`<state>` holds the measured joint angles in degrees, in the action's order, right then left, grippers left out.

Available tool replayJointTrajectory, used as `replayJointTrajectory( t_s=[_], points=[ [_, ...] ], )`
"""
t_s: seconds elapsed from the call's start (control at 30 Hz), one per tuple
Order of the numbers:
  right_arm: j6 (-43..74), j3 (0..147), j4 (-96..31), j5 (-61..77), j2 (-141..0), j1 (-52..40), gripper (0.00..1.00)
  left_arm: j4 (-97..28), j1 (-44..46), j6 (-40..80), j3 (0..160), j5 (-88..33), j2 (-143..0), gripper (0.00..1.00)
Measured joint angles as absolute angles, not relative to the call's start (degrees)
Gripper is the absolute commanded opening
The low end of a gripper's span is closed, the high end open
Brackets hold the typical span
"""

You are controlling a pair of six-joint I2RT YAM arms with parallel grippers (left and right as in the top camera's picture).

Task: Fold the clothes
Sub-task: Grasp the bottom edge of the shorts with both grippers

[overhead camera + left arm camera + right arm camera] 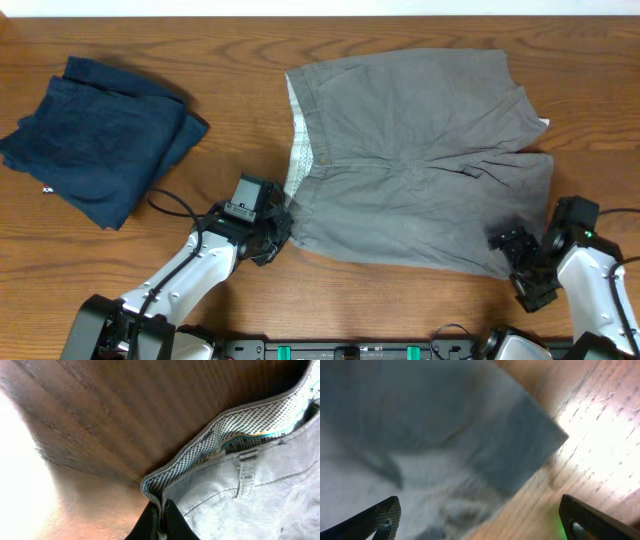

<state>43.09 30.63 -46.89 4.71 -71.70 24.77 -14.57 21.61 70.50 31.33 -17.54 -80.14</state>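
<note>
— Wooden table point(400, 30) showed bare grain all round the grey shorts point(420, 160), which we saw spread flat right of centre, waistband to the left and legs to the right. A folded navy garment point(100, 135) lay well apart at the far left, so open wood sat between the two.

— We found the left gripper point(280, 228) at the near waistband corner. From overhead we couldn't judge its fingers. Its wrist view showed them pressed together on the waistband edge, with the dotted lining point(215, 442) turned up beside it.

— We saw the right gripper point(520, 262) at the near leg's hem corner. Its wrist view was blurred, but it showed us the fingers point(375, 520) wide apart, the grey corner lying between them and bright wood beyond.
</note>
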Motion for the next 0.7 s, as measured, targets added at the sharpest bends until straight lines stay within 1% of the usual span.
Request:
replayJointTrajectory(
  t_s=[0.13,0.3,0.33,0.37,0.4,0.47,0.5,0.53,0.7],
  points=[
    [45.0,29.4,-43.4,1.6,-71.7,24.8,0.96,-15.0,21.6,68.7,31.3,-18.6,-80.1,0.06],
    [46.2,29.3,-39.2,-1.1,-71.7,24.8,0.89,-20.8,21.6,66.1,31.3,-20.6,-80.1,0.06],
    [46.3,29.3,-38.7,-1.6,-71.7,24.8,0.82,-22.1,21.6,65.7,31.3,-20.9,-80.1,0.06],
    [46.3,29.3,-38.5,-2.0,-71.7,24.8,0.67,-23.0,21.6,65.3,31.3,-21.2,-80.1,0.06],
    [46.3,29.3,-38.4,-2.4,-71.7,24.8,0.49,-23.9,21.6,64.8,31.3,-21.5,-80.1,0.06],
    [46.7,29.3,-38.4,-3.3,-71.7,24.8,0.17,-24.7,21.6,64.0,31.4,-21.8,-80.1,0.06],
    [46.7,29.3,-38.6,-3.7,-71.7,24.8,0.06,-25.1,21.6,63.5,31.4,-22.0,-80.1,0.06],
    [46.7,29.3,-38.9,-4.1,-71.7,24.8,0.01,-25.3,21.6,62.9,31.4,-22.0,-79.9,0.06],
    [46.6,29.3,-41.1,-5.0,-71.7,24.8,0.01,-26.6,21.6,60.3,31.4,-22.1,-77.3,0.06]
  ],
)
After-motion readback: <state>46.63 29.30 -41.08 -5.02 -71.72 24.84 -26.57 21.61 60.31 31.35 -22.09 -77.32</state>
